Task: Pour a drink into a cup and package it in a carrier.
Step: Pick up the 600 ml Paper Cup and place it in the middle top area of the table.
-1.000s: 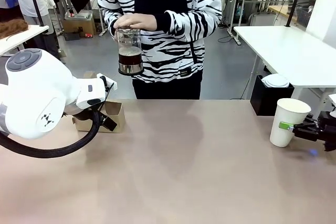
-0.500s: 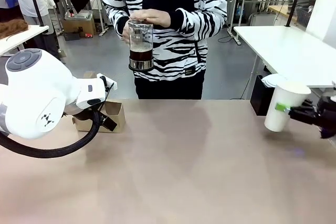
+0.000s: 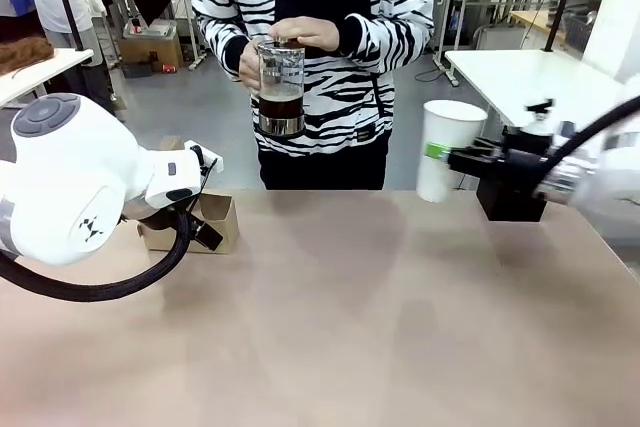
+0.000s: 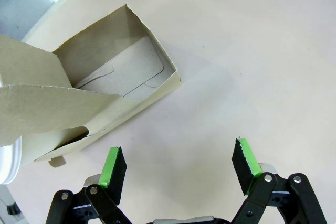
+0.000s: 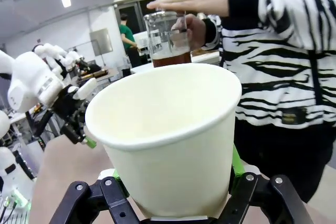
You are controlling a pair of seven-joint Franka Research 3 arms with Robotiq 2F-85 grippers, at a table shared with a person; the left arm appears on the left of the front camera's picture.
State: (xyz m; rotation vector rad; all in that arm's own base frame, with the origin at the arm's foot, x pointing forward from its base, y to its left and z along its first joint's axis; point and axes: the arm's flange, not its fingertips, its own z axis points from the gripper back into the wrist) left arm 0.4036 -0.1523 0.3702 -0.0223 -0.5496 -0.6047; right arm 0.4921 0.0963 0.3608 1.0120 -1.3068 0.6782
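A person at the far side holds a clear pitcher (image 3: 281, 87) with the dark drink in it, one hand flat on its lid. My right gripper (image 3: 442, 154) is shut on the white paper cup (image 3: 447, 147), holding it upright in the air just right of the pitcher. In the right wrist view the open, empty cup (image 5: 168, 129) sits between the green pads (image 5: 236, 163), with the pitcher (image 5: 168, 40) just beyond its rim. My left gripper (image 4: 179, 153) hangs open over the table beside the brown cardboard carrier (image 4: 126, 72). In the front view, my left arm (image 3: 80, 192) partly hides the carrier (image 3: 215, 219).
A black box (image 3: 510, 202) stands at the table's far right edge, behind my right gripper. The tan tabletop (image 3: 330, 327) spreads wide between the arms. Other white tables and gear stand behind the person.
My right gripper has lifted the cup off the table's right side and carried it left and up, toward the person. The person has raised the pitcher and shifted it right. The left arm is still.
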